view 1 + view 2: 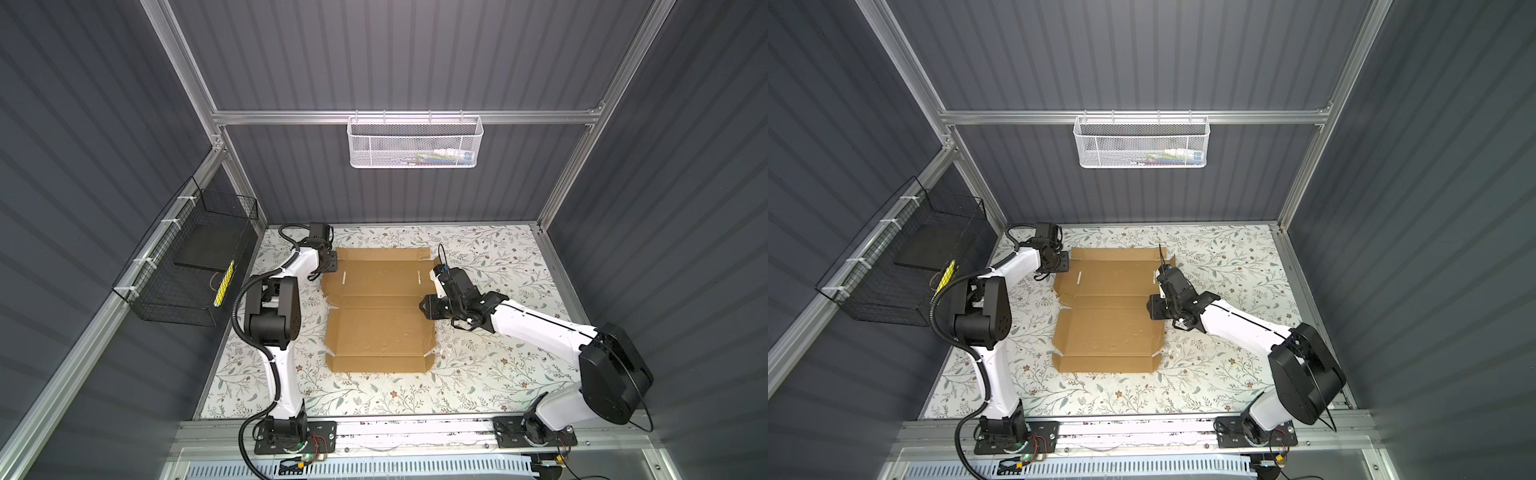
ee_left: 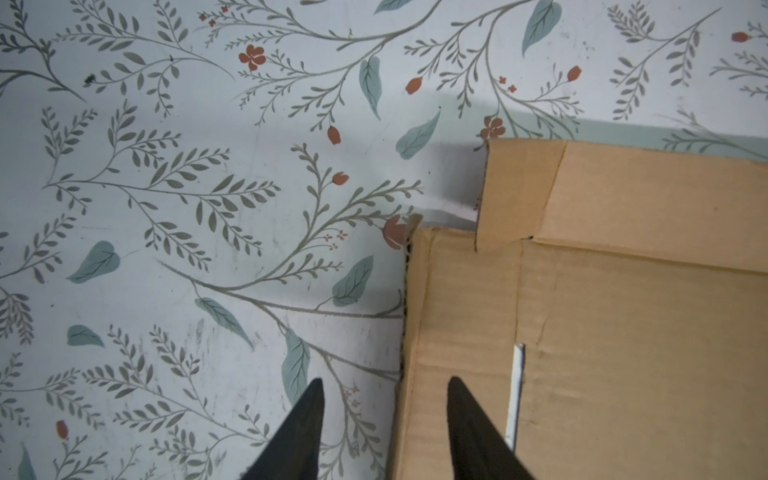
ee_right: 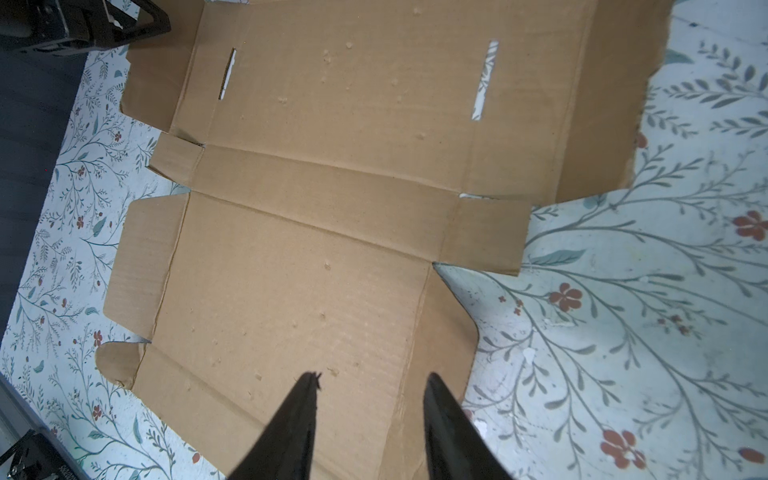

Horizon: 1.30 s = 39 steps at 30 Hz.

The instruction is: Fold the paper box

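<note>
The box (image 1: 378,328) was seen lying flat and unfolded in the middle of the desk (image 1: 498,374), flaps spread out. The left fingers (image 2: 465,411) were held apart, released, straddling the box's far-left edge with nothing gripped. The right fingers (image 3: 301,407) were parted too, empty, poised above its right side.

- The two black fingers (image 2: 299,432) stand apart, with nothing pinched between them.
- The paper box (image 2: 623,332) lies flat on the floral tabletop (image 2: 166,208), and its side edge runs through the gap between the fingers.
- One finger is over cardboard, just beside a narrow slit (image 2: 517,395); the other is over bare tabletop.
- Ahead of the fingers, a small flap (image 2: 511,191) sits at the sheet's corner.
</note>
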Motion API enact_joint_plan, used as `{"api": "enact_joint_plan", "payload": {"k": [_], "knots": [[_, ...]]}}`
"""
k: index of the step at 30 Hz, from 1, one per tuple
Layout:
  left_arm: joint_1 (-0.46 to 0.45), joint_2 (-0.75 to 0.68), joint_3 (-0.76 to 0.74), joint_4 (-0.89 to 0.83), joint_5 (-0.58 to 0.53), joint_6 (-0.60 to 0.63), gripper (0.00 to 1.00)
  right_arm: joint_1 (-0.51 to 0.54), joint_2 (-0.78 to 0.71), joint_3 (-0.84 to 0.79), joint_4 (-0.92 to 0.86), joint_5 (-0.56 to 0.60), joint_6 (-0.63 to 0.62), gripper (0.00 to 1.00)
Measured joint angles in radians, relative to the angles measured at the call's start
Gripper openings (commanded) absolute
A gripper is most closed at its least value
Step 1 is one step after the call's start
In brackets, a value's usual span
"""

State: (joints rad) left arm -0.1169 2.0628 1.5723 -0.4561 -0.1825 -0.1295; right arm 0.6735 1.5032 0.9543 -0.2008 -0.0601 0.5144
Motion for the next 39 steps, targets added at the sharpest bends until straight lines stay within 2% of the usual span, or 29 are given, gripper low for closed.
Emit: {"api": "enact_joint_plan", "payload": {"k": [13,16,34,39], "knots": [[0.000,0.068,0.000,-0.006,0.035,0.012,0.32,-0.003,0.017,0.000,0.009,-0.005,0.002,0.44],[0.000,0.088,0.005,-0.014,0.041,0.014,0.24,-0.003,0.017,0.000,0.012,-0.005,0.002,0.44],[0.000,0.090,0.011,-0.008,0.057,0.010,0.00,-0.005,0.027,0.000,0.023,-0.026,0.017,0.44],[0.001,0.063,-0.042,0.040,0.092,-0.013,0.00,-0.005,0.027,-0.006,0.040,-0.044,0.037,0.47]]}}
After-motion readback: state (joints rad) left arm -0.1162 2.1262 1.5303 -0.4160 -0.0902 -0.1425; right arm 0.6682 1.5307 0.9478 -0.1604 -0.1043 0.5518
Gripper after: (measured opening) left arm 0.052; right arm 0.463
